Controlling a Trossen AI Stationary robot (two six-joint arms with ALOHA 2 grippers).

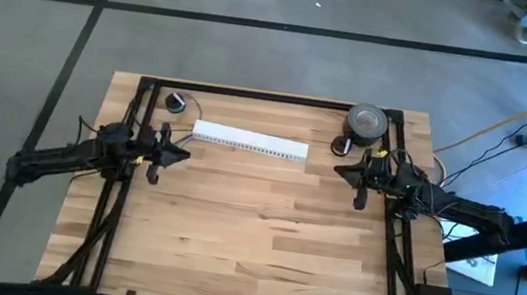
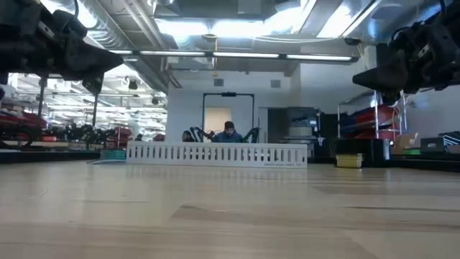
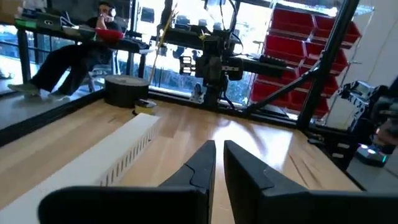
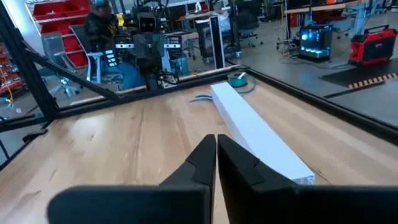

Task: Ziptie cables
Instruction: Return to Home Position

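Neither the cables nor the ziptie can be made out plainly in any view. A small thin grey-blue thing lies on the table by the left end of the white slotted strip; whether it is the cables I cannot tell. My left gripper hovers shut above the table's left side, pointing right. My right gripper hovers shut above the right side, pointing left. Both hang well above the wood in the low view, and neither holds anything.
The white slotted strip lies across the far middle of the table. A dark tape roll stands at the far right corner, and a small round green-and-dark thing at the far left. A black frame runs along the table's edges.
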